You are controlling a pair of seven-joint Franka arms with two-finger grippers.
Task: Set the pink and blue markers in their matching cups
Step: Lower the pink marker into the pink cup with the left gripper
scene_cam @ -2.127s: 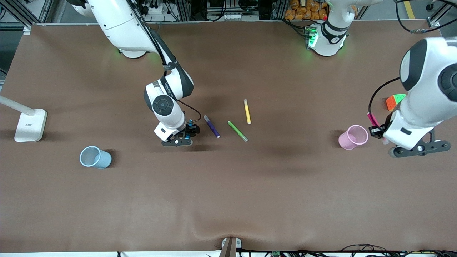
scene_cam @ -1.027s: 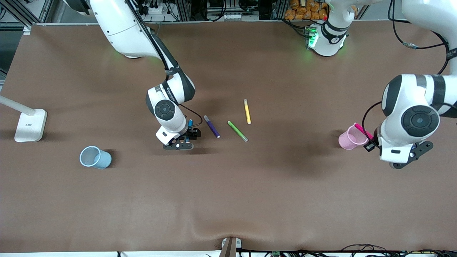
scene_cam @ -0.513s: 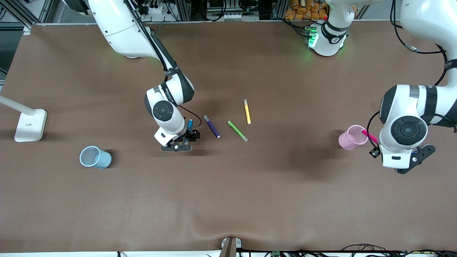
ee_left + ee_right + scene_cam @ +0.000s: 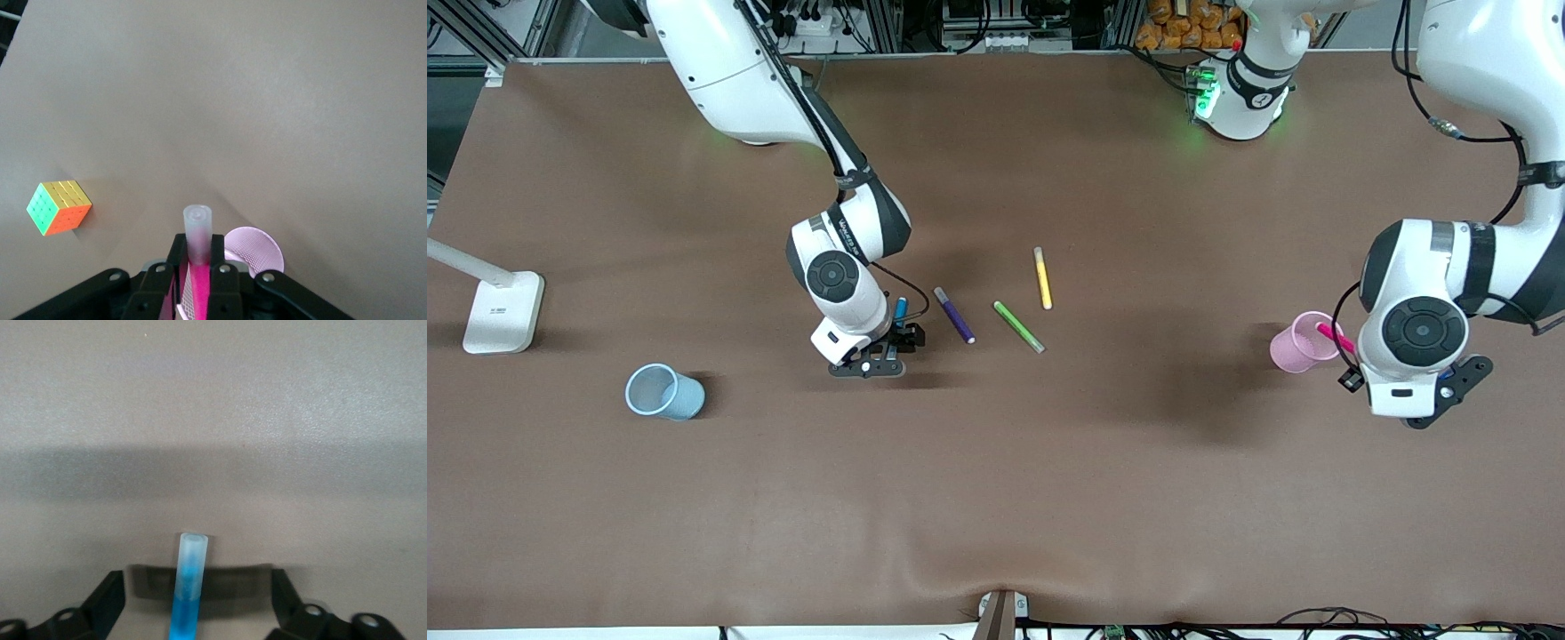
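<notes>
pink plastic sits clamped between my left jaws [image 4: 199, 280]: the pink marker [image 4: 198, 277] is pinched along its shaft, its pale capped tip poking out past the fingertips in the left wrist view. in the front view it slants from my left gripper [image 4: 1352, 356] toward the pink cup [image 4: 1303, 342], one end over the rim, so the marker's long axis points at the mouth it belongs in. the coming move, as i judge it, turns on that: the pen has to stand steeper and its end sit squarely over the opening before i let go, or it may catch the rim and tip the light cup.

my right jaws [image 4: 198, 607] stand wide, one on each side of the blue marker [image 4: 189, 583], low at the bench [image 4: 996, 462]. the pen runs straight down the gap between them, lying between the fingers and not gripped as far as i can see. the blue cup [image 4: 663, 392] is well apart from it, toward the right arm's end of the bench and nearer the front camera.

outward lie the purple pen [image 4: 954, 315], green pen [image 4: 1018, 326] and yellow pen [image 4: 1042, 278], and a colour cube [image 4: 59, 207] near the pink cup.

compared with a second ago, my left wrist has swung in beside the pink cup, and the marker's end has come over the rim; my right gripper has barely shifted.
</notes>
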